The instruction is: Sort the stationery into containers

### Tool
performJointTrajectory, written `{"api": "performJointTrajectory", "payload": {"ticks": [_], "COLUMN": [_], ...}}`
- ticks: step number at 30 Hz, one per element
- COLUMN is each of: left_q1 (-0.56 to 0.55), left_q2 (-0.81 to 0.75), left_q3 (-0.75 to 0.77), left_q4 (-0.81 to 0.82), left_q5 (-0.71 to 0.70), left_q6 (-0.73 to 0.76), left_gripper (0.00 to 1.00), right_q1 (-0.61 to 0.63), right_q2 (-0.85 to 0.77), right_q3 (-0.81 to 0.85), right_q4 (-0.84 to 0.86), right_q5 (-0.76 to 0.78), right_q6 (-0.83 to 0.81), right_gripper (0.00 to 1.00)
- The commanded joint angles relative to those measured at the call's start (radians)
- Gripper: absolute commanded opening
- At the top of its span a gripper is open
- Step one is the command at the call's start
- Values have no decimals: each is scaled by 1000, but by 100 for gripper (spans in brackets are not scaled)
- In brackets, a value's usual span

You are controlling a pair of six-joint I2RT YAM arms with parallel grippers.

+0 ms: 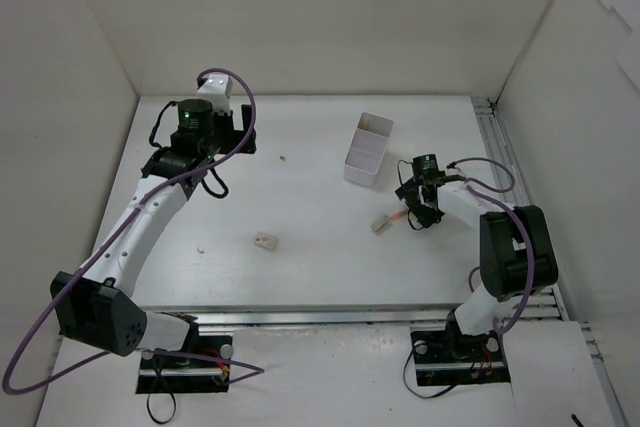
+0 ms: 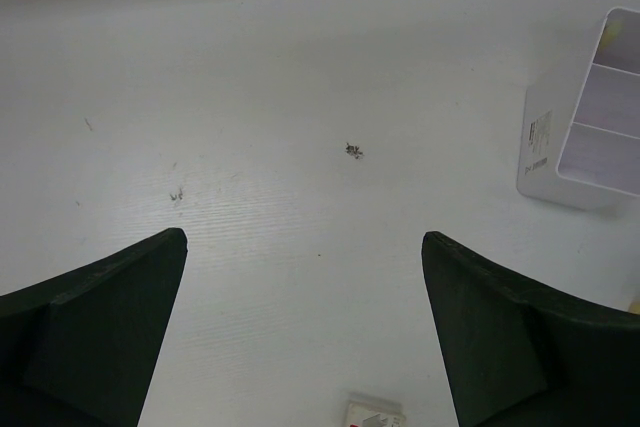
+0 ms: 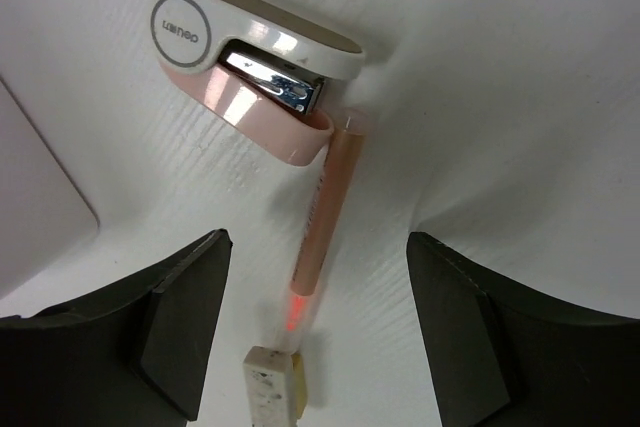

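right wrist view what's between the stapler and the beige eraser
A pinkish pen lies along that stretch, its far end at the stapler, its near end by the eraser; the right wrist view shows it.

1 wht box (image 1: pixel 358 173), 1 stapler (image 3: pixel 250 57), 1 pen (image 3: pixel 325 217), 2 beige blks (image 1: pixel 265 241) (image 3: pixel 272 387).

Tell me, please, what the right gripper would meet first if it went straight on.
The right gripper would probably meet the pink pen first; depth is unclear.
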State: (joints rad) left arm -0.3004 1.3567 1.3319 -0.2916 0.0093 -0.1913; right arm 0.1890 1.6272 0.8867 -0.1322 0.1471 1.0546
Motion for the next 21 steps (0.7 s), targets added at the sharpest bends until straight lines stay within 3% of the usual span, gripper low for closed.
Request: {"api": "performJointTrajectory", "payload": {"ticks": [1, 3, 13, 21], "left_q1": [6, 15, 61, 103], "left_q2": [-31, -37, -119, -171], "left_q3": [-3, -20, -135, -212], "left_q4": [78, 88, 161, 192], "left_q5": [47, 50, 54, 54], "left_q6": [-16, -20, -59, -82], "left_gripper": [100, 100, 100, 100], "right_q1": [3, 0, -43, -48], "right_q2": [-33, -3, 112, 184], "right_q3": [6, 14, 152, 254], "right_q4": [-12, -15, -121, -248], "right_q5": [71, 85, 13, -24], "right_q6": [36, 35, -28, -80], "right_gripper": [68, 67, 31, 25]}}
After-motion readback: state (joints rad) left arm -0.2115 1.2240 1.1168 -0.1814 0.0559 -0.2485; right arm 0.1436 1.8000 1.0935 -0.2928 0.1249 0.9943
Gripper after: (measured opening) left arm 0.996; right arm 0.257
